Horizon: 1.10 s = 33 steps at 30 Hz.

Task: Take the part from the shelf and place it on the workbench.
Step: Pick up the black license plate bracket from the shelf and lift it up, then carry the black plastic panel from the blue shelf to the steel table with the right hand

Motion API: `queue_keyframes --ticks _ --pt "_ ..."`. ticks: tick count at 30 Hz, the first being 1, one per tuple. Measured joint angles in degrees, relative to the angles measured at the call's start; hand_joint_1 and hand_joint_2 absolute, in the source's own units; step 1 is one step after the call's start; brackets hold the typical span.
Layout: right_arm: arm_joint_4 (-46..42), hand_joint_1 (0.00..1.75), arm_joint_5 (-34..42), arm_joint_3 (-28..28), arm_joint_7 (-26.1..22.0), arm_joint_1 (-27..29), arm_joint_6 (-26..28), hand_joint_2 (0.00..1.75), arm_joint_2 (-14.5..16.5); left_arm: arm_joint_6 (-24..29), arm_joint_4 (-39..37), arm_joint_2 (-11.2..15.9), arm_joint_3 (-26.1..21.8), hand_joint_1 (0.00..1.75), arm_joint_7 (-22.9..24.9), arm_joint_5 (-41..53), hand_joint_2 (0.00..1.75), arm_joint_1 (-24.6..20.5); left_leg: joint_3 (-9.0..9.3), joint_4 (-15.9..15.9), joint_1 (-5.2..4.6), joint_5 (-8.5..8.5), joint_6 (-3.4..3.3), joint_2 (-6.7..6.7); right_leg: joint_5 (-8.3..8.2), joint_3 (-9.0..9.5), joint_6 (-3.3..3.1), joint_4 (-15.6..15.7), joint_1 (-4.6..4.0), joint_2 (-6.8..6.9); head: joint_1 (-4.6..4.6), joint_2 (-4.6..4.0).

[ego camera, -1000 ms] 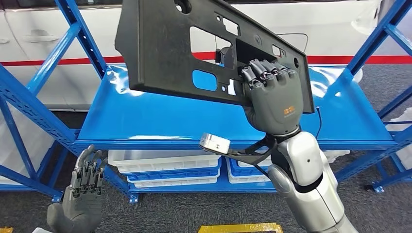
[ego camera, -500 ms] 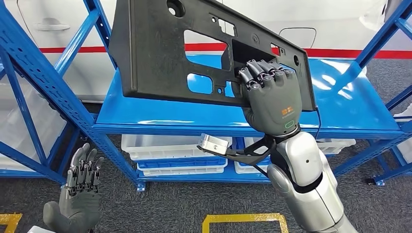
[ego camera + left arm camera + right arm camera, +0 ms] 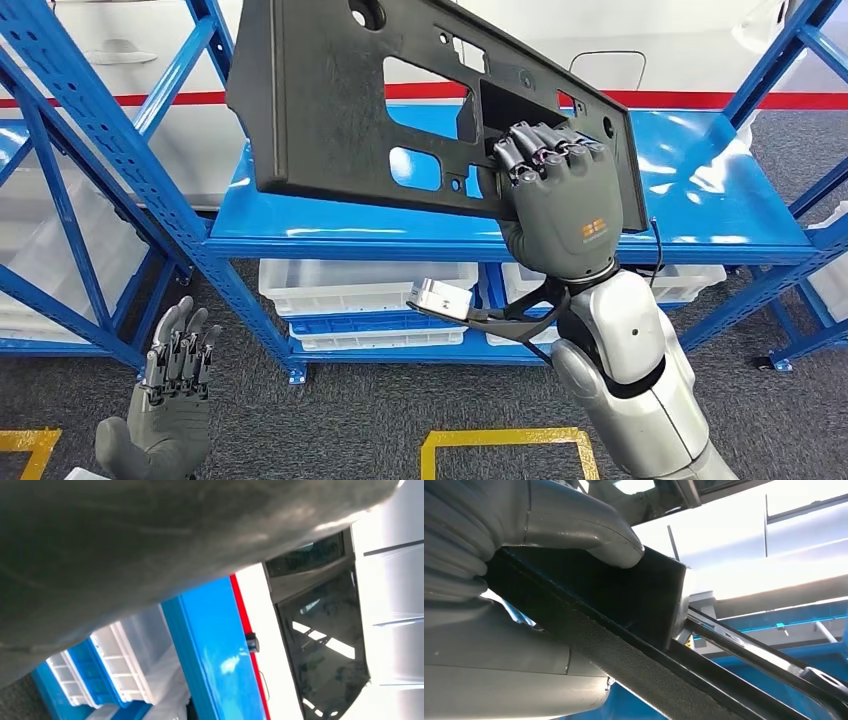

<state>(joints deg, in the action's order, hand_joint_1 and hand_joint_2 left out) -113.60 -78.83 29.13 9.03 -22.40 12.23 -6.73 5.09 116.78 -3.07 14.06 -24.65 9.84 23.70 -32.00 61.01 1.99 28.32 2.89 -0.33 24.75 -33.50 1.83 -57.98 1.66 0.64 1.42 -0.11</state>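
A large black plastic panel (image 3: 320,110) with several cut-outs hangs in the air above the blue shelf (image 3: 700,215), tilted down to the right. My right hand (image 3: 555,205) grips it at its lower right, fingers hooked through a rectangular opening. The right wrist view shows the thumb (image 3: 594,527) pressed on the panel's dark edge (image 3: 624,630). My left hand (image 3: 170,400) hangs low at the lower left with fingers apart, holding nothing. A blurred dark surface (image 3: 150,540) lies close across the left wrist view.
Blue rack uprights and braces (image 3: 110,150) stand to the left, more at the right (image 3: 790,60). White bins (image 3: 360,290) sit on the lower shelf. Yellow floor tape (image 3: 505,440) marks the grey carpet. A white vehicle with a red stripe (image 3: 700,100) is behind.
The whole picture has shifted, so the camera has moved: the shelf now sits slightly further right and higher. My right hand keeps its grip on the panel; the left hand still hangs low.
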Motion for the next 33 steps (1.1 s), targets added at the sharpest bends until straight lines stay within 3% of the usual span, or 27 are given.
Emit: queue_keyframes --ticks 3,5,7,9,10,11,13,15,16,20,23,24,25,27,28,29,31,33 --pt "-0.1 1.75 0.0 0.0 0.0 0.0 0.0 1.75 0.0 0.0 0.0 0.0 -0.1 0.0 0.0 0.0 0.0 0.0 -0.64 -0.7 -0.45 -0.33 -1.78 -0.3 -0.69 -0.74 1.33 0.0 -0.08 -0.12 0.15 0.0" --pt "-0.1 1.75 0.6 0.0 0.0 0.0 -0.1 1.75 0.0 0.1 0.0 0.0 -0.1 0.0 0.1 0.1 0.0 0.0 -1.26 -0.9 -0.6 -1.12 -3.2 -0.22 0.25 -1.86 1.69 -1.1 0.09 -0.14 0.07 0.0" --pt "-0.1 1.75 2.2 0.0 -0.2 0.1 -0.6 1.75 0.0 0.2 0.0 -0.1 -0.1 0.0 0.4 0.2 0.0 0.0 -2.17 -1.0 -0.72 -2.01 -4.31 -0.14 3.76 -4.54 1.19 -6.6 0.09 -0.21 -0.04 0.0" --pt "-0.1 1.75 3.9 0.0 -0.5 0.5 -1.0 1.75 -0.1 0.1 0.0 -0.2 -0.3 0.0 0.6 0.3 0.0 0.3 -3.32 -1.0 -1.0 -2.8 -4.79 -0.15 7.42 -7.5 0.86 -14.6 -0.03 -0.33 -0.1 0.0" --pt "-0.1 1.75 4.5 0.0 -0.6 0.9 -1.1 1.75 -0.2 -0.2 0.1 -0.3 -0.4 0.0 0.7 0.4 0.0 0.6 -3.88 -1.0 -1.16 -3.22 -4.87 -0.17 8.19 -7.95 1.0 -16.7 -0.09 -0.36 -0.12 0.0" --pt "-0.2 1.75 4.8 0.0 -0.6 1.2 -1.1 1.75 -0.3 -0.5 0.1 -0.4 -0.6 0.0 0.7 0.4 0.0 0.8 -4.39 -1.0 -1.29 -3.62 -4.89 -0.2 8.04 -7.21 1.25 -16.6 -0.19 -0.38 -0.12 0.0" --pt "-0.3 1.75 5.4 -0.1 -0.8 1.5 -1.3 1.75 -0.3 -1.1 0.3 -0.6 -0.9 0.0 0.7 0.6 0.0 1.1 -5.23 -1.0 -1.46 -4.41 -4.76 -0.27 6.04 -2.39 1.59 -9.9 -0.58 -0.41 -0.13 0.0" --pt "-0.7 1.75 6.1 -0.1 -0.9 1.6 -1.4 1.75 -0.4 -1.5 0.5 -0.9 -1.2 0.0 0.7 0.8 0.0 1.2 -5.74 -1.1 -1.58 -5.13 -4.34 -0.29 4.64 2.91 1.12 -2.1 -1.21 -0.45 -0.04 0.0" --pt "-0.9 1.75 6.5 -0.1 -1.0 1.6 -1.5 1.75 -0.4 -1.7 0.5 -1.1 -1.3 0.0 0.7 0.9 0.0 1.2 -5.82 -1.2 -1.58 -5.48 -4.04 -0.27 4.36 4.21 0.79 0.0 -1.47 -0.48 -0.1 0.0" --pt "-1.1 1.75 7.4 -0.1 -1.1 1.7 -1.8 1.75 -0.4 -2.0 0.6 -1.3 -1.6 0.0 0.7 1.0 0.0 1.2 -5.75 -1.4 -1.42 -6.32 -3.24 -0.19 3.87 3.73 0.34 0.6 -1.93 -0.59 -0.42 0.0" --pt "-1.1 1.75 7.6 -0.1 -1.1 1.7 -1.9 1.75 -0.4 -2.1 0.6 -1.4 -1.7 0.0 0.7 1.1 0.0 1.3 -5.73 -1.6 -1.4 -6.53 -3.07 -0.2 3.72 3.68 0.14 0.6 -1.96 -0.58 -0.36 0.0" --pt "-1.1 1.75 7.7 -0.1 -1.1 1.8 -1.9 1.75 -0.4 -2.1 0.6 -1.4 -1.8 0.0 0.7 1.1 0.0 1.3 -5.87 -1.6 -1.36 -6.49 -2.88 -0.2 3.36 3.72 -0.11 0.9 -1.6 -0.53 -0.37 0.0" --pt "-1.1 1.75 8.0 -0.1 -1.2 1.8 -2.0 1.75 -0.4 -2.3 0.6 -1.4 -1.9 0.0 0.7 1.1 0.0 1.3 -6.3 -0.7 -1.35 -5.29 -2.63 -0.17 2.81 3.54 -0.5 1.1 -1.29 -0.47 -0.36 0.0" --pt "-1.0 1.75 8.9 -0.1 -1.5 2.3 -2.2 1.75 -0.3 -2.5 0.7 -1.4 -2.4 0.0 0.8 1.1 0.0 1.5 -7.42 6.6 -1.16 -0.19 -1.8 -0.03 0.82 1.77 -1.09 1.3 -0.64 -0.39 -0.28 0.0" --pt "-1.0 1.75 9.3 -0.1 -1.7 2.5 -2.3 1.75 -0.3 -2.6 0.7 -1.5 -2.6 0.0 0.8 1.1 0.0 1.6 -6.73 8.7 -1.04 1.62 -1.48 0.03 0.04 0.65 -1.13 1.1 -0.64 -0.47 -0.21 0.0" --pt "-1.0 1.75 9.6 -0.1 -1.7 2.8 -2.4 1.75 -0.3 -2.7 0.7 -1.5 -2.7 0.0 0.8 1.1 0.0 1.6 -4.84 8.7 -0.83 2.04 -1.23 -0.07 -0.59 -0.34 -0.97 0.9 -0.58 -0.59 -0.18 0.0" --pt "-1.1 1.75 9.8 -0.2 -1.7 2.9 -2.4 1.75 -0.3 -2.7 0.7 -1.5 -2.8 0.0 0.9 1.1 0.0 1.5 0.13 1.7 -0.65 1.0 -1.36 -1.13 -1.03 -1.29 -0.39 0.2 -0.62 -0.87 -0.2 0.0" --pt "-1.2 1.75 10.1 -0.4 -1.7 3.2 -2.5 1.75 -0.3 -2.8 0.8 -1.5 -2.8 0.0 0.9 1.1 0.0 1.6 1.65 -1.1 -0.93 1.23 -1.87 -1.82 -1.6 -1.94 0.46 -0.1 -0.73 -1.12 -0.23 0.0"
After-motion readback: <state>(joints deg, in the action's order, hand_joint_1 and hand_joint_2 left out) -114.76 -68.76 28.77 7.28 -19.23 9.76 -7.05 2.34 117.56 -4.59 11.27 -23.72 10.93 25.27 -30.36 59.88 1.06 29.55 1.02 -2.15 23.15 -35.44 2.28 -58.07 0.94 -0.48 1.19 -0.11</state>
